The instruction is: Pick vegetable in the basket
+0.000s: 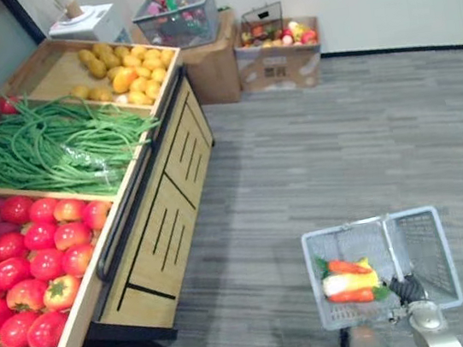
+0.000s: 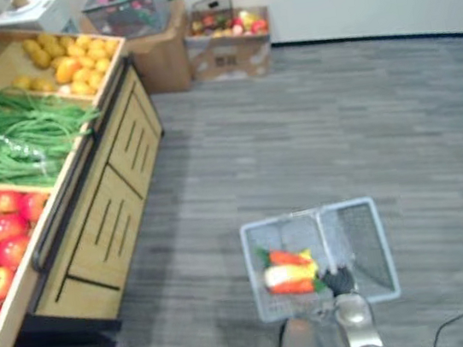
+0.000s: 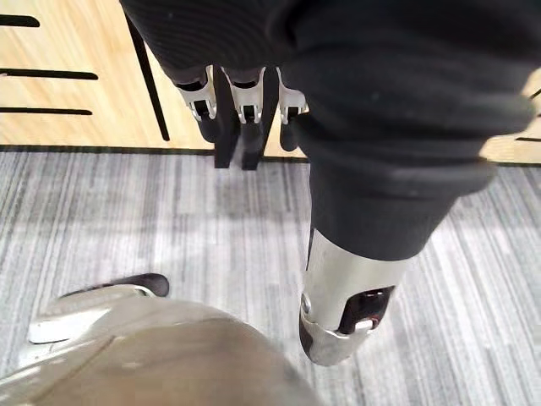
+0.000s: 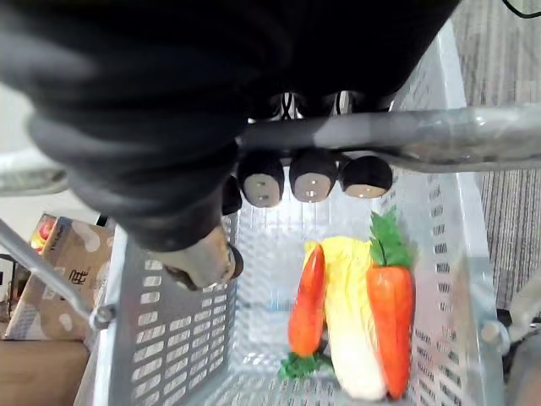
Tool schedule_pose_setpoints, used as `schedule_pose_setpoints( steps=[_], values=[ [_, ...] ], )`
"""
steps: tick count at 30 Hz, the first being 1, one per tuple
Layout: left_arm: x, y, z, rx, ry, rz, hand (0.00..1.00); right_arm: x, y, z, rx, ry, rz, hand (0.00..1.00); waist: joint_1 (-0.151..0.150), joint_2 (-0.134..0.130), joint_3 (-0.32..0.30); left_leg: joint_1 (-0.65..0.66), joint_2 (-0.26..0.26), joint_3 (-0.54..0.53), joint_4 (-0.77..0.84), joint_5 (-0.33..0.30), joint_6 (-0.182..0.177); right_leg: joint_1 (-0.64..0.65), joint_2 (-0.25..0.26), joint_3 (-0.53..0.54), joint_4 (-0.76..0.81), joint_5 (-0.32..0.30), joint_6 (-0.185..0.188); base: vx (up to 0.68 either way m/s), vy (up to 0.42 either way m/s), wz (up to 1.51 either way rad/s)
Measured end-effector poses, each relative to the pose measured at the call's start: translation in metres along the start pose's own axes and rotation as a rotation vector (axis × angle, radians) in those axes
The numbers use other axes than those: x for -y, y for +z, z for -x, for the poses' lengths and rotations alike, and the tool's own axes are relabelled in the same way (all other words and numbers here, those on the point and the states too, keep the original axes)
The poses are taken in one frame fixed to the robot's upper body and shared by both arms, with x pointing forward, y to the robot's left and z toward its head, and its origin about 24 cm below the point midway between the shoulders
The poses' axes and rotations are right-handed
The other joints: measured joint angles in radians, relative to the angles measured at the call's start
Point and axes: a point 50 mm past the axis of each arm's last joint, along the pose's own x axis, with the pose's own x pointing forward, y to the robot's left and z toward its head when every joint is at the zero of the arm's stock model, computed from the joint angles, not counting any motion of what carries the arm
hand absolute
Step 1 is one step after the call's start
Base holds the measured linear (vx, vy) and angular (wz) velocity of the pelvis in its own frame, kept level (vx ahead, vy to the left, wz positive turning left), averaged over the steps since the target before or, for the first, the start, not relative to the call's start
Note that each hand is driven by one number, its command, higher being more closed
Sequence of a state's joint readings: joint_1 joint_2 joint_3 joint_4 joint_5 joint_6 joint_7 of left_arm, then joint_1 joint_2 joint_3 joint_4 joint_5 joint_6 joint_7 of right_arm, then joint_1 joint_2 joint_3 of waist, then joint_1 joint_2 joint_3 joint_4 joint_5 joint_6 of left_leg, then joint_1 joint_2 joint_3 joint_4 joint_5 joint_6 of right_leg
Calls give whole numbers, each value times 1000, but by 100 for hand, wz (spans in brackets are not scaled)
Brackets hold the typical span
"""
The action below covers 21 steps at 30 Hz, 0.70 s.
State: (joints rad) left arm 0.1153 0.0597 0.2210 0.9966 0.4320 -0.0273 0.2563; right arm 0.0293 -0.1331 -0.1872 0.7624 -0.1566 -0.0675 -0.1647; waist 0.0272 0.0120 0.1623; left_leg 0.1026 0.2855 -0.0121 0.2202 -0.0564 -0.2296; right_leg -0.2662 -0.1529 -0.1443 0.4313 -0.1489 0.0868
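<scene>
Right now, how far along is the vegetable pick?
Done: two carrots and a pale yellow vegetable lie in the basket. In hand: the right hand has its fingers curled round the basket's handle; the left hand hangs open, holding nothing. Left: probably more picks; tomatoes and green beans sit on the stand.

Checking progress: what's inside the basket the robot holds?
Two carrots flank a cabbage in the basket. The right hand curls round its handle; anything beneath the vegetables is hidden.
</scene>
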Motion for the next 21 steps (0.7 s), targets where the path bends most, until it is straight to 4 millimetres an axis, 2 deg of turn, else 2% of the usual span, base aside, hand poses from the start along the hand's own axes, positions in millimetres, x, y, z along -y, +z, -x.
schedule_pose_setpoints(
  steps=[3, 4, 6, 7, 8, 10, 11, 13, 14, 15, 18, 20, 21],
  values=[
    [-1, 1, 0, 7, 6, 0, 0, 3, -7, 2, -18, -5, 6, 100, -1, 5, -3, -45, 26, -5, 52, 64, 3, 56, 20, -45, -67, -5, -9, 99, -223, 42],
    [-1, 3, -1, 17, 4, -12, 0, 5, -13, 5, -35, -11, 10, 100, -6, 5, -3, -66, 35, 15, 78, 112, 6, 94, 20, -74, -105, 0, -18, 50, -176, 46],
    [-1, 3, -1, 22, 2, -21, 0, 7, -20, 8, -54, -16, 12, 100, -7, 3, -2, -68, 47, 87, 78, 152, 12, 130, 20, -92, -148, 12, -29, 29, -132, 33],
    [0, 3, -1, 23, -3, -27, 0, 9, -22, 9, -59, -20, 10, 100, -7, 2, -3, -67, 58, 170, 74, 172, 25, 153, 24, -103, -191, 29, -34, 13, -79, 18],
    [1, 3, 0, 24, -8, -29, 0, 9, -22, 9, -61, -22, 12, 100, -7, 5, -5, -67, 58, 196, 65, 174, 28, 157, 24, -106, -205, 37, -35, 10, -47, 18],
    [3, 4, 0, 26, -17, -32, 0, 12, -23, 9, -66, -31, 10, 100, -10, 12, -7, -65, 48, 231, 34, 154, 16, 167, 20, -110, -251, 66, -33, 2, 38, 9],
    [4, 3, 1, 24, -18, -33, 0, 12, -23, 8, -66, -32, 11, 100, -10, 12, -7, -60, 15, 222, -11, 104, 17, 169, 16, -109, -273, 85, -27, -9, 130, 3],
    [4, 1, 1, 17, -19, -37, 0, 11, -25, 9, -78, -31, 9, 100, -12, 22, -13, -24, -8, 258, -79, 90, 31, 175, 26, -109, -295, 106, -14, -13, 155, 1],
    [1, 0, 0, 18, -14, -47, 0, 7, -26, 11, -81, -19, 13, 100, -5, 3, -12, -15, -23, 262, -99, 83, 40, 186, 19, -99, -331, 135, -5, -23, 122, -10],
    [-1, -1, 0, 14, -10, -53, 0, 6, -26, 11, -80, -14, 17, 100, 2, -4, -14, -15, -29, 265, -97, 69, 40, 191, 16, -91, -354, 152, 1, -36, 124, -16],
    [-1, -1, 0, 15, -10, -56, 0, 6, -26, 11, -78, -14, 18, 100, -3, -3, -16, -13, -45, 254, -93, 16, 40, 199, 7, -78, -393, 188, 19, -47, 160, -12],
    [0, -1, 0, 19, -17, -66, 0, 6, -26, 11, -77, -14, 18, 100, -6, 3, -18, -13, -54, 250, -93, -23, 40, 181, 0, -64, -390, 201, 32, -82, 168, -16],
    [2, 0, 0, 25, -24, -75, 0, 7, -26, 10, -77, -18, 16, 100, -15, 10, -18, -12, -59, 252, -95, -63, 43, 165, -6, -54, -385, 214, 42, -96, 187, -15]
  ],
)
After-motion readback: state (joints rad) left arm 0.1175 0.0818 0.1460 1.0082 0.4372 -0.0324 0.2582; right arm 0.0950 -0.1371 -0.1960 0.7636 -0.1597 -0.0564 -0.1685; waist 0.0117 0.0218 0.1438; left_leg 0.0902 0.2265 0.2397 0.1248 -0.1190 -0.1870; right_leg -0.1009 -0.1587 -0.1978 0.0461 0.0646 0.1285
